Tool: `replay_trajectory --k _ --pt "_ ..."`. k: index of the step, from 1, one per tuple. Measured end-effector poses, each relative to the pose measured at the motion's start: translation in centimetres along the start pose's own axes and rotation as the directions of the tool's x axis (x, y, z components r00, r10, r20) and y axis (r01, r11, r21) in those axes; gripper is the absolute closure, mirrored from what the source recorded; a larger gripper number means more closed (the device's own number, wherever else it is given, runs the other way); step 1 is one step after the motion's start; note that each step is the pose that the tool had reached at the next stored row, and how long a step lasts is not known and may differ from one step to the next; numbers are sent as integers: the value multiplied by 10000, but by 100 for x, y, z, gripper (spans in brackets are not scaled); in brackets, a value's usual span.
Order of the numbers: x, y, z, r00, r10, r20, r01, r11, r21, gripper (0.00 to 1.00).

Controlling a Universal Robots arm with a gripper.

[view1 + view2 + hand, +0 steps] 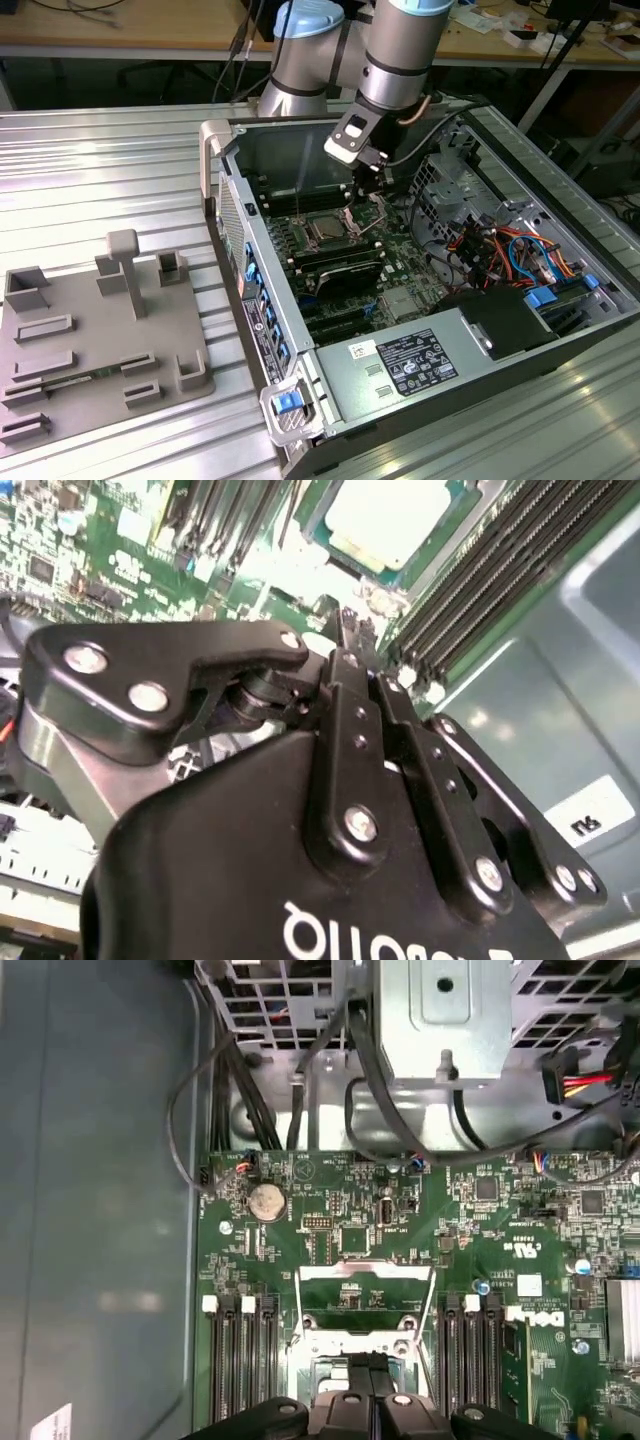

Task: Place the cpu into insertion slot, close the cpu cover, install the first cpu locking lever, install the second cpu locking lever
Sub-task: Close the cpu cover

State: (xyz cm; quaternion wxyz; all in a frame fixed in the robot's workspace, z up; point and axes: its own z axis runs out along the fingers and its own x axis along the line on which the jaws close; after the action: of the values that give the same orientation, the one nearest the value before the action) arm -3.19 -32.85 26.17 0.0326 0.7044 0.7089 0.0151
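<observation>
Ribbed silvery metal tabletop [110, 170] spans foreground; soft glare patches on slats toward exterior view's right. Long wooden workbench [120, 30] behind, along far edge. Papers and small clutter [520, 25] on its top, slanted metal leg [548, 85] below. Deep shadow under bench. Even indoor light.

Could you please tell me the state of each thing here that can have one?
cpu, seated flat in the insertion slot.
cpu cover, open, raised off the cpu.
tool, shut, just beside the raised cover.
computer case, side open, interior exposed.
</observation>
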Motion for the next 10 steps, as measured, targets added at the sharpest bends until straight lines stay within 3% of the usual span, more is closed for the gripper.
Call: replay_trajectory --k 1,3,4,8,10 --pt "-1 7 -51 10000 -1 2 1 10000 0 89" --pt "-2 31 -94 10000 1 6 -1 10000 -2 89" --pt "-2 97 -90 10000 -1 6 1 10000 -2 89" --pt "-4 253 -80 10000 1 7 -1 10000 -2 89" --pt "-5 379 -72 10000 -1 16 1 10000 -2 89"
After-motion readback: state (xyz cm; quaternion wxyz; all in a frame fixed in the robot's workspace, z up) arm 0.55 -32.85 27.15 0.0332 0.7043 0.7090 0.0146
